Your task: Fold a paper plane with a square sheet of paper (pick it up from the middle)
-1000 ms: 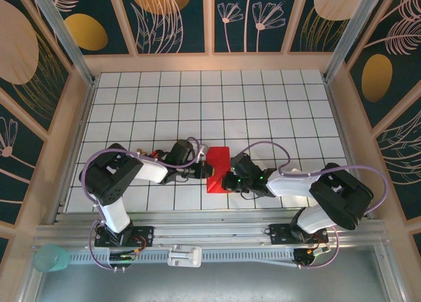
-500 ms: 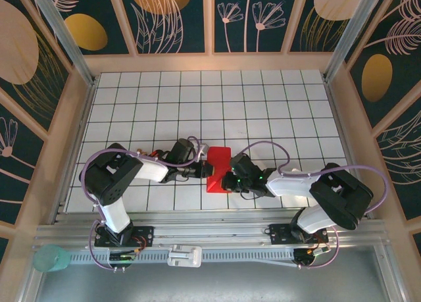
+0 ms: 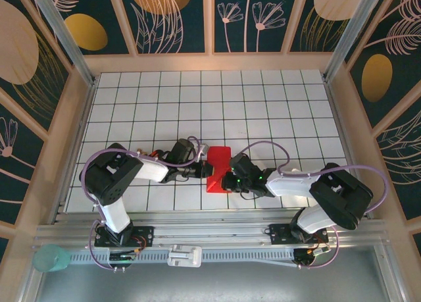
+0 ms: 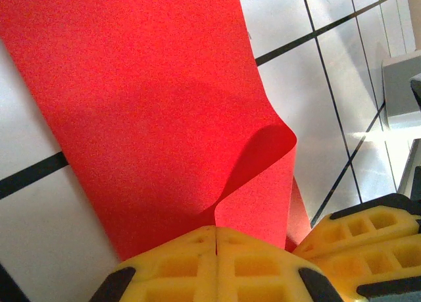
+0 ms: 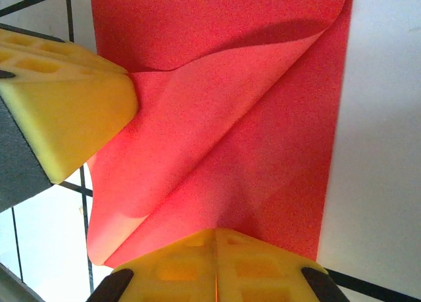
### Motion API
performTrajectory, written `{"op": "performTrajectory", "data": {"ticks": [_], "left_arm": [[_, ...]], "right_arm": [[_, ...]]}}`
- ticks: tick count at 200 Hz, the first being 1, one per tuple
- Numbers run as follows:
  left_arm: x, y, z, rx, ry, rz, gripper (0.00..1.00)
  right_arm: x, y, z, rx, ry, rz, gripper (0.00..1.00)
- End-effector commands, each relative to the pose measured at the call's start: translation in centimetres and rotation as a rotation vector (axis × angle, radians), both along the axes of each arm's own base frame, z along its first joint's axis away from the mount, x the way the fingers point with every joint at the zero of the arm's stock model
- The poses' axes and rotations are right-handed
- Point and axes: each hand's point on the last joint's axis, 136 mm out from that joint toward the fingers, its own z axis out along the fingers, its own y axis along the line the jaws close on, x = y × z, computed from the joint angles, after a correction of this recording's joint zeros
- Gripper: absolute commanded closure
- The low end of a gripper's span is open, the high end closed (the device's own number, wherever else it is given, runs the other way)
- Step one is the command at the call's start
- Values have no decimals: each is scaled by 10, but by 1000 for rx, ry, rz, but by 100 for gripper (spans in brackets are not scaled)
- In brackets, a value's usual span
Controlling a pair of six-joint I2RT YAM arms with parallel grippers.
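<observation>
The left pincer (image 4: 216,243) sits at the bottom middle of the left wrist view. Its two yellow pads are pressed tight together, with the edge of the red sheet of paper (image 4: 145,111) squeezed between them. The paper runs up to the top of the frame. One flap curls over at the middle right.

The right pincer (image 5: 216,249) is at the bottom middle of the right wrist view. It is closed tight on the paper too. A flap lies slanted across the sheet, from the upper right down to the lower left (it is puffy, not pressed flat yet). The left pincer's yellow pad pokes in at the left edge and touches the paper.

From above, the paper lies a bit below the middle of the white tiled table (image 3: 263,98), right between the two pincers. I think each one holds a side so the thin paper cannot slide while a corner is bent over for the plane's nose.
</observation>
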Motion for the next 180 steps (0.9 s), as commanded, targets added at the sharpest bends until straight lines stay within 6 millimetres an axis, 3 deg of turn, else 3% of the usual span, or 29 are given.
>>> {"op": "performTrajectory", "data": {"ticks": [1, 70, 134, 180], "left_arm": [[4, 3, -9, 32, -1, 5, 100], [-2, 12, -23, 80, 14, 9, 100], [-11, 21, -39, 116, 41, 7, 100], [-12, 23, -44, 121, 64, 28, 100]], "right_arm": [[-6, -17, -17, -109, 21, -4, 92], [-3, -14, -6, -93, -12, 13, 91], [9, 21, 40, 67, -115, 69, 85], [-4, 45, 51, 234, -85, 64, 88]]}}
